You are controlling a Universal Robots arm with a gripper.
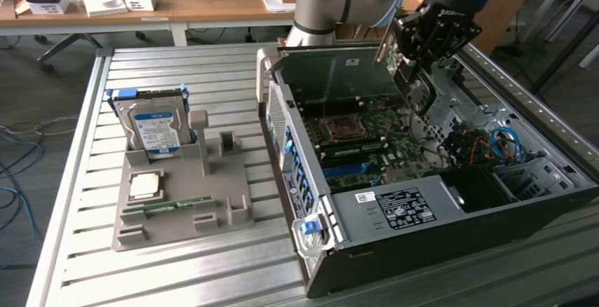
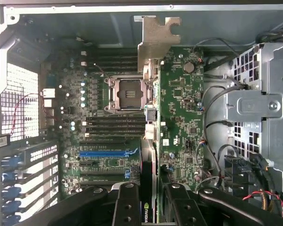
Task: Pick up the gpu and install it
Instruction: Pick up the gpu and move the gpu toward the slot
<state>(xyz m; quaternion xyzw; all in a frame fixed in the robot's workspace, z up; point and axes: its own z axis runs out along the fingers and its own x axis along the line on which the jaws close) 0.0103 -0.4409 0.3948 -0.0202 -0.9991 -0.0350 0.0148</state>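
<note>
The end effector (image 1: 413, 67) is partly closed, its two fingers (image 2: 127, 203) clamping the gpu (image 1: 416, 95) by its flat faces. The gpu hangs edge-down from the end effector inside the open case (image 1: 421, 251), with its metal bracket on the end farthest from the fingers. The motherboard (image 1: 374, 133) lies directly beneath the end effector, and the gpu is not seated in it. The empty socket (image 2: 128, 94) sits just beside the card's line. Well apart from the end effector, toward the exterior view's left, a hard drive (image 1: 154, 128) stands in a holder (image 1: 182, 205) on the surface (image 1: 140, 275).
</note>
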